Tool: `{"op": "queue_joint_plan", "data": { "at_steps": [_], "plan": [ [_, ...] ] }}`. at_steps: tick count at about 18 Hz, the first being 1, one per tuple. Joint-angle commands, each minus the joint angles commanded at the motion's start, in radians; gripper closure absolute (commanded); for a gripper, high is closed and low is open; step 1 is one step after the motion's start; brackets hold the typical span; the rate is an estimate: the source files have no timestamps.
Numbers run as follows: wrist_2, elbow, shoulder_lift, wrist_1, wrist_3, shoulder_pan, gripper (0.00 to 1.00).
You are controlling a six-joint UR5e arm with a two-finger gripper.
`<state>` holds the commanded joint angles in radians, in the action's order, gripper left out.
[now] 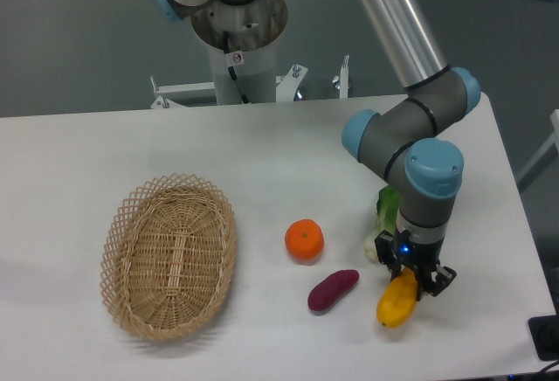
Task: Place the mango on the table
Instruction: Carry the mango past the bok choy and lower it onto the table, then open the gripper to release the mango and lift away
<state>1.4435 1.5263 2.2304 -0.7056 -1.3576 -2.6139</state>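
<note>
The mango [396, 302], yellow with an orange tinge, is at the near right of the white table [79, 162]. My gripper [410, 279] points down over the mango's upper end and is shut on it. The fruit's lower end is close to or touching the tabletop; contact cannot be told. The arm's wrist hides the top of the mango.
A green-and-white bok choy [383, 220] lies just behind the gripper, partly hidden by the arm. A purple sweet potato [333, 289] lies left of the mango, an orange [304, 239] further left, and a wicker basket [170, 254] at the left. The table's right edge is close.
</note>
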Motion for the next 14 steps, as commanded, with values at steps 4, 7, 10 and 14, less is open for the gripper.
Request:
{"op": "queue_joint_plan", "data": {
  "at_steps": [4,7,10,14],
  "plan": [
    [-0.002,0.000,0.000,0.000,0.000,0.000,0.39],
    [-0.002,-0.008,-0.002,0.002,0.000,0.000,0.15],
    [-0.002,-0.018,-0.009,0.000,0.011,0.000,0.01],
    [-0.005,-0.047,-0.060,-0.008,0.023,-0.002,0.00]
  ]
}}
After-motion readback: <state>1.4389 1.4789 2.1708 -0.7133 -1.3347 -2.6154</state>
